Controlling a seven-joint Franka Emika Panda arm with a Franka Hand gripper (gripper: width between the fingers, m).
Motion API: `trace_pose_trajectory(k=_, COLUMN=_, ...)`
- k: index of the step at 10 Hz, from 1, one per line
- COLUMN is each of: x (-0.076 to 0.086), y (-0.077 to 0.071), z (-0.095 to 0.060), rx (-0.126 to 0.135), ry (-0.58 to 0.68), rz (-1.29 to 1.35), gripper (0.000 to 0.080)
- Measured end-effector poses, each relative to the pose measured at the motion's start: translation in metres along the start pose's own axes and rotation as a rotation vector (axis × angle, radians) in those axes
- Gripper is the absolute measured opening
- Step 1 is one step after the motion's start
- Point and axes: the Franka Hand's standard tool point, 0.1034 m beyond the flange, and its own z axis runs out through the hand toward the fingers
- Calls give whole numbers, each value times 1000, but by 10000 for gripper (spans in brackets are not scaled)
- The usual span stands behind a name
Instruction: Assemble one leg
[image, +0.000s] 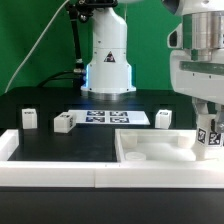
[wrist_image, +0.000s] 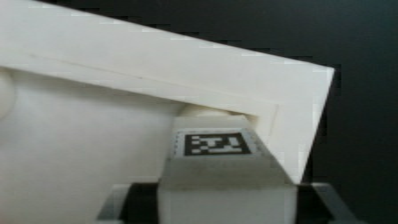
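Note:
My gripper (image: 208, 122) is shut on a leg (image: 209, 137), a stubby white post with black-and-white tags, at the exterior view's right. It holds the leg upright at the right end of the large flat white tray-like piece (image: 150, 150). In the wrist view the leg (wrist_image: 217, 165) fills the space between my dark fingers (wrist_image: 150, 192), tag facing the camera, its far end at a corner recess of the tray-like piece (wrist_image: 125, 110). Whether the leg touches the piece is hidden. My gripper also shows in the wrist view (wrist_image: 221, 200).
Three more legs lie on the black table: two at the left (image: 30, 118) (image: 64, 122) and one right of the marker board (image: 163, 118). The marker board (image: 108, 118) lies before the robot base (image: 108, 70). A white rail (image: 50, 172) borders the front edge.

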Motion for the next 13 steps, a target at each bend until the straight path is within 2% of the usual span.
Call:
trace_pose_trajectory(k=4, x=1, y=0, z=1, rx=1, ry=-10, rz=36, gripper=292)
trace_pose_trajectory(k=5, x=1, y=0, z=1, rx=0, ry=-10, rz=-7, gripper=481)
trace_pose_trajectory(k=6, x=1, y=0, z=0, rx=-6, ry=-13, rz=-41, gripper=608)
trace_pose_trajectory(k=7, x=0, y=0, z=-1, rx=-14, ry=-16, rz=-134, gripper=608)
trace_pose_trajectory(k=8, x=-1, y=-1, z=-1, rx=-8, ry=-15, rz=-227, gripper=640)
trace_pose_trajectory(k=10, x=-1, y=-2, z=-1, rx=-11, ry=-5, rz=-487, gripper=648)
trace_pose_trajectory(k=13, x=-4, y=-3, z=-4, rx=-49, ry=41, rz=-884, gripper=648)
